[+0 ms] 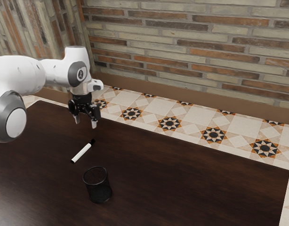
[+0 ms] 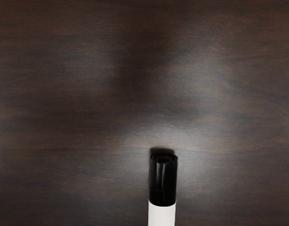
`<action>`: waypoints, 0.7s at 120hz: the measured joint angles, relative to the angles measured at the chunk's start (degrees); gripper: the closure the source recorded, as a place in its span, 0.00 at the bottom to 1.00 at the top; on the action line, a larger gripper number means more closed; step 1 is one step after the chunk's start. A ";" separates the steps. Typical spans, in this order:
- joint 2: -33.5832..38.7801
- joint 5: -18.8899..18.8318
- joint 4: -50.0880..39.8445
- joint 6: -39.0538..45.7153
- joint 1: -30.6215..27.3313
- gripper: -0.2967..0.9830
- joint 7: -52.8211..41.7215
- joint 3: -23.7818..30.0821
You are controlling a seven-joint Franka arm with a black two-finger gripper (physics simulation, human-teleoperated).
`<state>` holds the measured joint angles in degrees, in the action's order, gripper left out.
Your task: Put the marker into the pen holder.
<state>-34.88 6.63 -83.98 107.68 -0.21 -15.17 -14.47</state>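
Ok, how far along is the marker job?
Nothing looks done: the marker lies on the table, outside the upright pen holder. In hand: nothing; the gripper hangs open above the tabletop. Left: grasping the marker, lifting it and putting it in.

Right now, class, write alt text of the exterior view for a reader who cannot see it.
A white marker with a black cap lies on a dark table near an upright black pen holder; a robot arm's open gripper hangs above.
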 joint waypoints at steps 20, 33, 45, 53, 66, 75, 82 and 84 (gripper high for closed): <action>-0.13 -2.63 -4.36 6.12 0.94 0.25 -1.34 -0.02; 0.07 -0.85 -8.75 11.94 1.07 0.25 -3.61 -0.03; 1.20 0.30 -12.34 16.50 1.08 0.25 -5.67 -0.03; 1.52 0.68 -13.42 18.60 1.11 0.25 -7.06 -0.03; 1.00 1.29 -14.20 21.16 1.16 0.25 -9.06 -0.03; 0.47 1.98 -14.30 22.46 1.35 0.25 -10.24 0.00; 0.07 2.39 -14.32 23.30 1.64 0.25 -11.06 0.04; -0.06 2.50 -14.32 23.52 1.68 0.25 -11.29 0.05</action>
<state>-34.94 9.13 -98.30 131.19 1.47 -26.46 -14.42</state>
